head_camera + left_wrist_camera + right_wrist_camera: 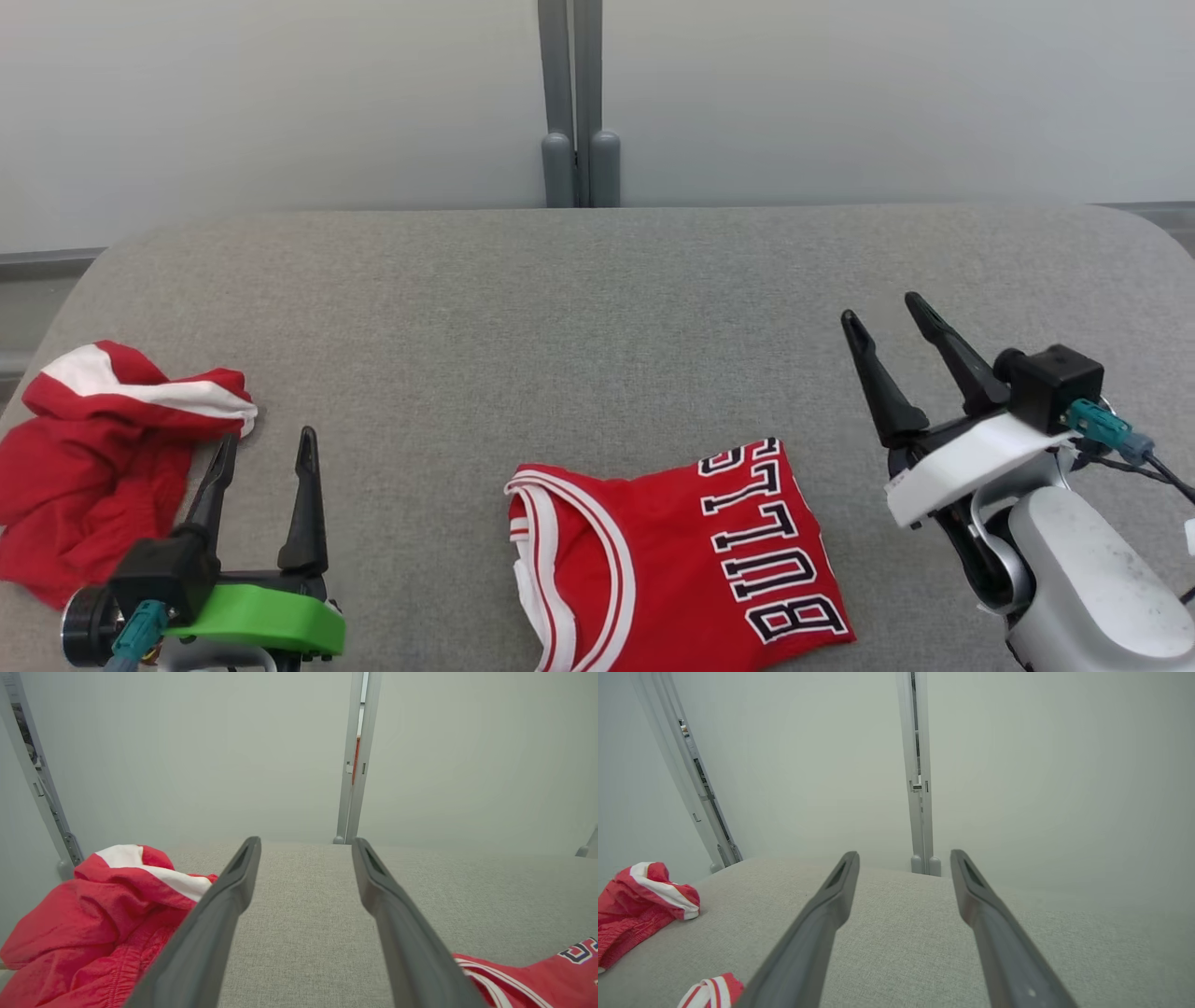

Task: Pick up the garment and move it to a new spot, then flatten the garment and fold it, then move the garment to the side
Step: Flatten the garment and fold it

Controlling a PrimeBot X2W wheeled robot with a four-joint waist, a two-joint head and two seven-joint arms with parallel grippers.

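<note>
While both arms are held low at the near corners, a broad grey woven-fabric surface point(597, 299) with rounded far corners is seen spread across the head view. Behind it pale wall panels point(280, 93) are joined by a grey upright post point(579, 103) at the middle of the far edge.

A folded red sleeveless jersey with striped white trim and dark white-edged lettering point(672, 560) is laid flat at the middle of the near edge. Its trimmed opening is turned to the left edge and its lettering to the right. It is gripped by nothing.

A crumpled red garment with a white stripe point(103, 457) is bunched against the left edge, close to the near-left corner.

The left gripper point(267, 439), carried on a green bracket, is placed just beside that bundle; whether its outer finger touches the cloth cannot be told. Its fingers are spread apart and bare grey fabric is seen between them in the left wrist view.

Over by the near-right corner, the right gripper point(880, 310), carried on a white bracket, is tilted toward the left edge. Its fingers are likewise spread wide, with nothing held between them.
</note>
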